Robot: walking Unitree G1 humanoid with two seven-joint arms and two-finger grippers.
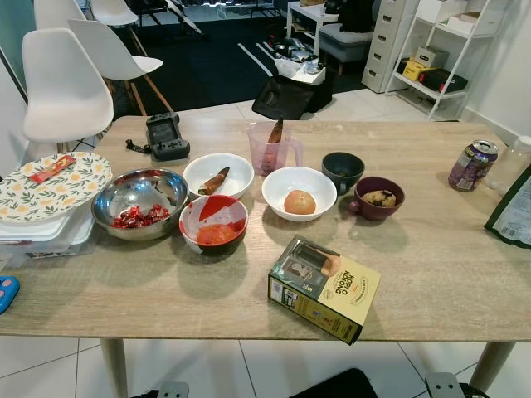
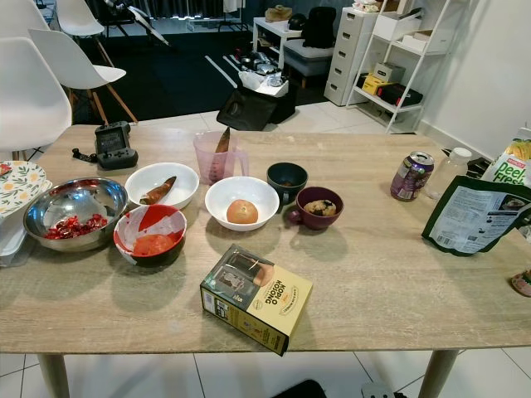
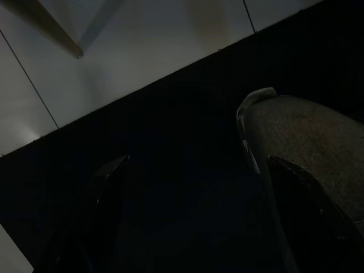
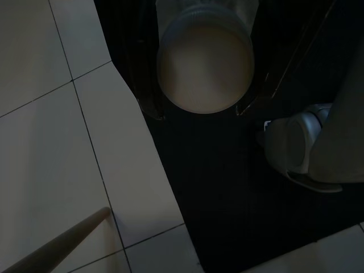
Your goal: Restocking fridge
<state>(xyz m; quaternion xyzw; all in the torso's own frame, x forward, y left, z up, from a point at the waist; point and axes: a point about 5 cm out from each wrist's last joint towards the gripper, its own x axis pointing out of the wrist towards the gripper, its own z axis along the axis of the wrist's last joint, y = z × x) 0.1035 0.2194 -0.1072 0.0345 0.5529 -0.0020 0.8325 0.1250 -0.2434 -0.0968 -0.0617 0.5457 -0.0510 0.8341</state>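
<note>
1. The robot stands facing a light wooden table laid with food. I judge this to be the gathering step of the restock, with goods being chosen to carry away.
2. Likely fridge goods lie well apart across the top:
   - a yellow-and-black cardboard carton lying flat near the front edge
   - a white ceramic bowl holding a round orange-brown food at mid-table
   - a red-and-white bowl of red sauce just beside a shiny steel bowl of red pieces
   - a purple drink can standing upright on the right side
   - a dark green printed pouch at the right edge
3. The left gripper hangs low in shade over a dark mat and pale floor tiles. Its fingers are spread with nothing between them.
4. The right gripper also hangs low over the tiles. Its fingers seem to press both sides of a pale round-ended container, so it looks clamped on it, though the dim light leaves some doubt.
5. The next move probably calls for raising the free left arm over the table edge. The carton is the nearest item, and it would need a grasp across its narrow sides.
</note>
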